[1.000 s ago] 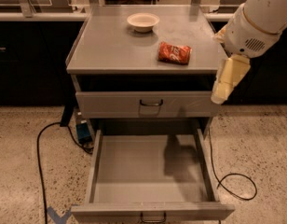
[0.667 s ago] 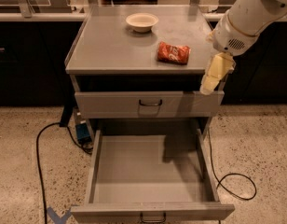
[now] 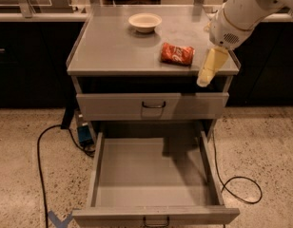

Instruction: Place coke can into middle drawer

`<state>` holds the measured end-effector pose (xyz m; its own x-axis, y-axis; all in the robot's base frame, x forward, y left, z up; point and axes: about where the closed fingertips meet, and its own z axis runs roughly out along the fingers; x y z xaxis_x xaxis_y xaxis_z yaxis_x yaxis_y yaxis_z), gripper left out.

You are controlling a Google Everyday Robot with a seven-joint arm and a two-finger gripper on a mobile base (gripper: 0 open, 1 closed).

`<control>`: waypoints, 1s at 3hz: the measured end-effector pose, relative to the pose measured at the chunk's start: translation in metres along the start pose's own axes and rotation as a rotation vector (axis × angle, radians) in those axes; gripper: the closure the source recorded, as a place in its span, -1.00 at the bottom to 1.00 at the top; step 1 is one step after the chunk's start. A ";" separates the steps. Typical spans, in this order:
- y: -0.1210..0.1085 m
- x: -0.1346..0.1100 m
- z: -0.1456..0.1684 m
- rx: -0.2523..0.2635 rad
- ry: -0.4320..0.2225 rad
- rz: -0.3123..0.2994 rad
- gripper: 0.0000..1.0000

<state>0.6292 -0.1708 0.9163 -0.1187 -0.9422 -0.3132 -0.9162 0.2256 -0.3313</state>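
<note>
The coke can (image 3: 176, 54) lies on its side on the grey cabinet top (image 3: 113, 51), right of centre. The middle drawer (image 3: 151, 175) is pulled fully out below and holds nothing; its front with a dark loop handle (image 3: 156, 221) is at the bottom edge. My gripper (image 3: 204, 80) hangs from the white arm (image 3: 237, 13) at the cabinet's right front corner. It points down, just right of the can and a little nearer the front, and does not touch the can.
A cream bowl (image 3: 144, 22) sits at the back of the cabinet top. The upper drawer front (image 3: 151, 106) is shut. Black cables (image 3: 42, 146) and a blue box (image 3: 83, 134) lie on the floor to the left; another cable (image 3: 241, 186) lies to the right.
My gripper has moved left, from beside the cabinet's right edge to over its right front corner, closer to the can. The can and the drawer have not moved.
</note>
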 end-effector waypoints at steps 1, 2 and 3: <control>-0.048 -0.031 0.021 0.117 -0.010 -0.035 -1.00; -0.082 -0.062 0.048 0.172 -0.027 -0.063 -1.00; -0.111 -0.078 0.090 0.148 -0.017 -0.056 -1.00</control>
<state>0.7749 -0.1001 0.8976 -0.0610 -0.9503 -0.3052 -0.8548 0.2076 -0.4756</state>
